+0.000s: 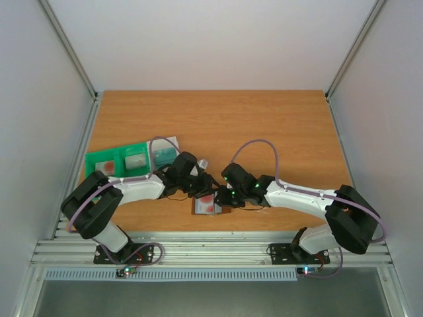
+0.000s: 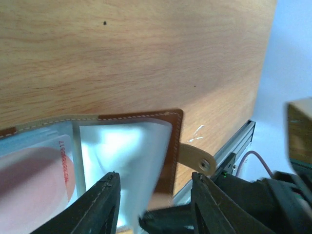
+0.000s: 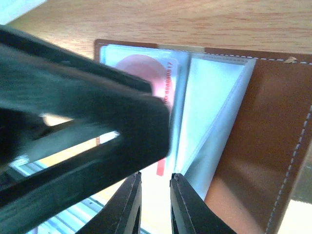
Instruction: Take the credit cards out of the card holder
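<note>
The card holder (image 1: 206, 207) lies open near the table's front edge, brown leather (image 3: 263, 136) with clear inner pockets (image 2: 126, 161) and a snap tab (image 2: 197, 158). One credit card (image 3: 141, 68), white with a pink-red disc and red digits, sits in its left pocket (image 2: 34, 180). My left gripper (image 2: 153, 183) is open, its jaws straddling the right-hand pocket. My right gripper (image 3: 155, 204) hovers over the pale card's lower part, its fingers a narrow gap apart with nothing pinched that I can see. One black left finger (image 3: 97, 122) crosses that view.
A green compartment tray (image 1: 106, 162) stands at the left, holding a white flat piece (image 1: 135, 160) and a red-and-white one (image 1: 164, 153). The aluminium rail (image 1: 211, 249) runs in front of the card holder at the table edge. Both arms meet over the holder.
</note>
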